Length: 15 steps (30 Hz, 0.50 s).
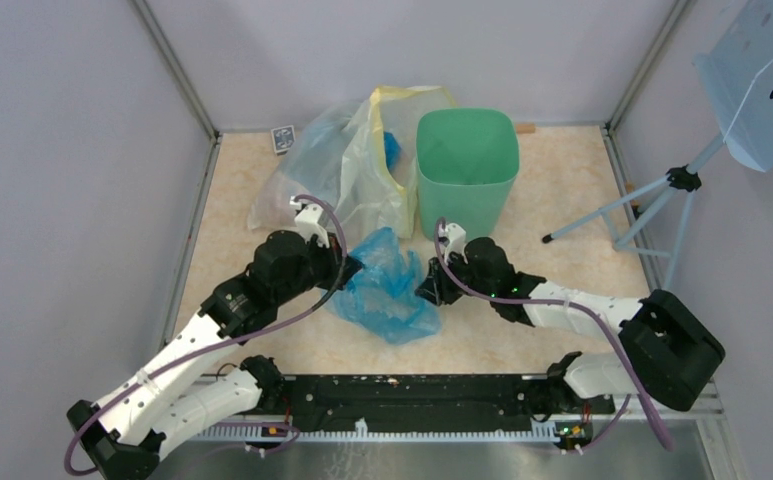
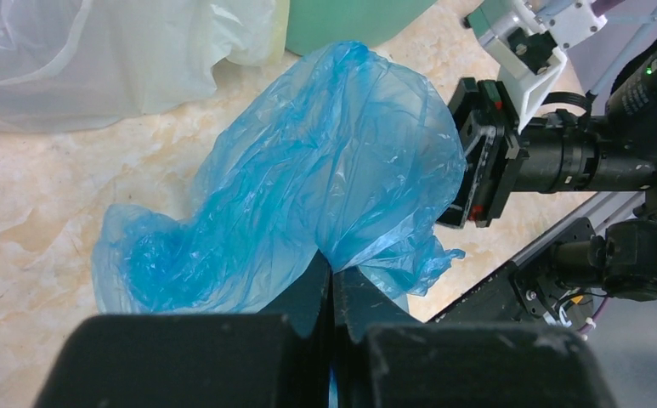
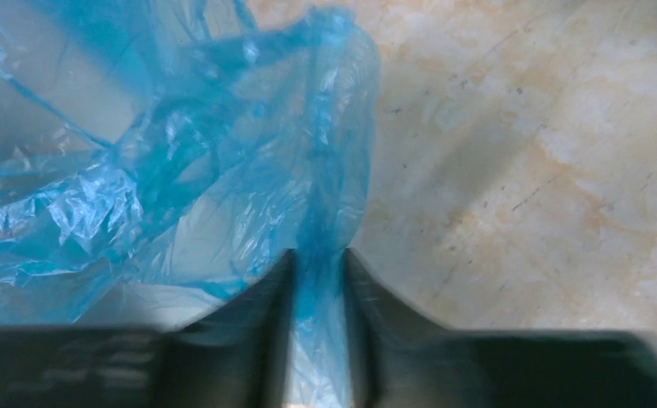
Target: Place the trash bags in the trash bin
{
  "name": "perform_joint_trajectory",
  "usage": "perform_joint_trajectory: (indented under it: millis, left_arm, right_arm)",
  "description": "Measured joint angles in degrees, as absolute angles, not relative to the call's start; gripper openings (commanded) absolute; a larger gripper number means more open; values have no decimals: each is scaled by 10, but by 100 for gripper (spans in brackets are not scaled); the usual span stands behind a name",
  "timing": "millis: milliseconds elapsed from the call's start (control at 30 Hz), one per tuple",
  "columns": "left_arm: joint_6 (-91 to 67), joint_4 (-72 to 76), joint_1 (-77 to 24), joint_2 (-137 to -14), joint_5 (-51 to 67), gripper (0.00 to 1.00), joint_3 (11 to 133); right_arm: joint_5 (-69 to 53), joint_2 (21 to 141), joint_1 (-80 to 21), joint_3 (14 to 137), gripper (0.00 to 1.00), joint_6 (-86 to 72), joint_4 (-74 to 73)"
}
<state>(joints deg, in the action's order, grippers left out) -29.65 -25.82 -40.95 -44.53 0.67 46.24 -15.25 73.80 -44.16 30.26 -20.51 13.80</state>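
The blue trash bag [image 1: 387, 285] lies crumpled on the table between my two grippers, partly lifted on its left side. My left gripper [image 2: 333, 276] is shut on a fold of the bag [image 2: 325, 178] and shows at the bag's left edge in the top view [image 1: 347, 268]. My right gripper [image 3: 318, 259] stands at the bag's right edge [image 1: 427, 288], its fingers a narrow gap apart with a strip of the bag [image 3: 180, 170] between them. The mint-green trash bin [image 1: 467, 165] stands upright behind the bag, empty as far as I can see.
A large clear-and-yellowish plastic sack [image 1: 362, 160] lies left of the bin, touching it, and shows in the left wrist view [image 2: 112, 51]. A small blue card [image 1: 282, 138] lies at the back. A light-blue stand on a tripod [image 1: 682, 185] occupies the right side.
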Motion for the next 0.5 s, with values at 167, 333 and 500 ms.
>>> perform_joint_trajectory:
  millis: [167,333,500]
  left_arm:
    - [-305,-279,-409,-449,-31,0,461]
    - [-319,-316,-401,-489,-94,0,460]
    - [-329,-317,-366,-524,-113,1,437]
  right_arm:
    - [-108,715,-440,307,0,-226,111]
    - [22,603,-408,333,0,-253,-22]
    - [169,536,-345,361,0,-307,-146]
